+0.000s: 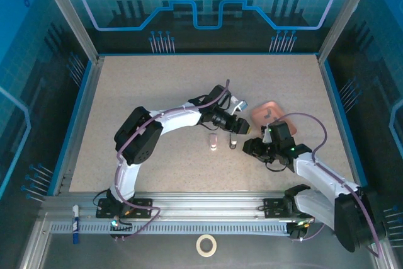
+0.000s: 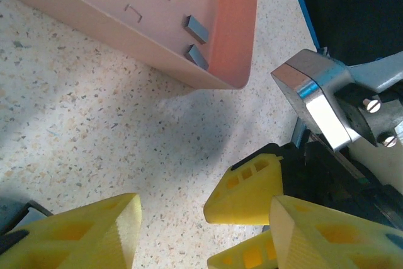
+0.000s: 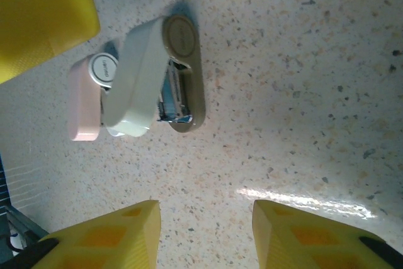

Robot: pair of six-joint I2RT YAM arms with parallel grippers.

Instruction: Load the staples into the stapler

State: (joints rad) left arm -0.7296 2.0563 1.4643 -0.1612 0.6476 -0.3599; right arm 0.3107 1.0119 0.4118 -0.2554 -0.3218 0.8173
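Right wrist view, nearest stuff first: the right gripper (image 3: 204,225) has its yellow fingers sitting apart at the bottom of the frame. There's just bare speckled tabletop (image 3: 302,92) between them, so it's spread and pinching nothing. Past that, up and left of centre, the stapler (image 3: 141,74) lies open on the table, its white top arm angled off to the left and its taupe base showing the metal channel. A pale pink piece (image 3: 84,102) with a round white cap stands apart from it, partly hidden behind the white arm. That's its own thing, not part of the stapler.

Left wrist view: the left gripper (image 2: 204,218) is spread too and empty, down along the bottom edge, with the right gripper's yellow tips poking in at bottom centre. Further up, the pink tray (image 2: 233,29) runs across the top of the frame. The staples (image 2: 197,28) are inside it, a few small grey strips lying loose on its floor.
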